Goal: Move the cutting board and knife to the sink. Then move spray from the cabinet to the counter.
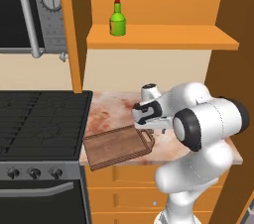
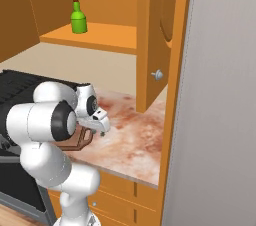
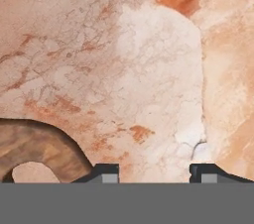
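Over the counter (image 1: 111, 106), arm bent low; jaws beside cutting board (image 1: 116, 146) handle.

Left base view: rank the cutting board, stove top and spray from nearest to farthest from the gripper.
1. Cutting board, its handle end right beside the gripper.
2. Stove top, left of the counter.
3. Spray, up on the cabinet shelf.

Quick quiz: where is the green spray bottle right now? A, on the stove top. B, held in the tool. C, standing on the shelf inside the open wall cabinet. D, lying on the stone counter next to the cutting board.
C: the spray bottle stands upright on the cabinet shelf, well above the counter, where the cutting board lies.
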Tool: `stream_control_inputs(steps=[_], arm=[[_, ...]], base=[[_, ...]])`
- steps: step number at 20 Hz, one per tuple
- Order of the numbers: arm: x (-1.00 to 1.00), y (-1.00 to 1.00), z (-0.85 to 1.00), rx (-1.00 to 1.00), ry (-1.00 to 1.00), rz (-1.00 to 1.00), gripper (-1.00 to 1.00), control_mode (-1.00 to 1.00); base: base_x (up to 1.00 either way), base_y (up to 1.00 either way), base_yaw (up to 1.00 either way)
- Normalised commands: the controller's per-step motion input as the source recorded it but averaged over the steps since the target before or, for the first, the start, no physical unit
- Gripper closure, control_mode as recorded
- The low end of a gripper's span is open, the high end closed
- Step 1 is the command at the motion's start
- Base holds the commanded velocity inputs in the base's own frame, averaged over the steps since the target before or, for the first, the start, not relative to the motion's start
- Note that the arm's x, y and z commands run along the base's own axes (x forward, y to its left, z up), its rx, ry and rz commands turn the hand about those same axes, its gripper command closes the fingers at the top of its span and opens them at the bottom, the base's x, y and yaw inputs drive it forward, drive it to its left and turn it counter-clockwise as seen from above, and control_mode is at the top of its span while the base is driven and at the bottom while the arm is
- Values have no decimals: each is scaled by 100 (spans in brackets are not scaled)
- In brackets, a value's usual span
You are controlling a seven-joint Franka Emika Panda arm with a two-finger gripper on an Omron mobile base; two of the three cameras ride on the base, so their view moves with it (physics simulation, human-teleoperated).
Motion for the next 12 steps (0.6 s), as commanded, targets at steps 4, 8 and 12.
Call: stream_control_inputs(steps=[4,8,12], arm=[[-5,4,0,-1,0,5,-100,-100],[0,0,17,0,0,0,-100,-100],[-6,0,86,2,-9,0,-100,-100]], base=[[0,0,0],[0,0,0],[0,0,0]])
